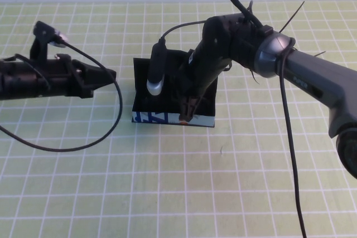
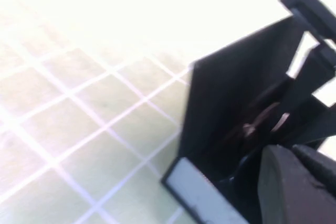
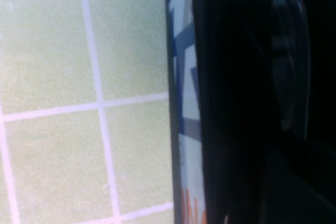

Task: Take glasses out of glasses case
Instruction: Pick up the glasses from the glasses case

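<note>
At the tabletop (image 1: 67,193) centre, seen from high, the glasses case (image 1: 173,118) lies open; the right gripper (image 1: 188,116) reaches down into it, and I cannot tell how its jaws stand. The left gripper (image 1: 106,74) hovers at nine o'clock of the case, jaws apparently closed and empty.

From the left wrist, the lid stands raised.

From the right wrist, dark glasses (image 3: 286,66) sit inside, so removal remains.

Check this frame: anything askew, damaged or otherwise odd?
Nothing stands out. The glasses case sits square on the checked mat with its flap up. The right tool reaches down inside it, and the left tool hovers beside its left side. The glasses show only dimly inside.
</note>
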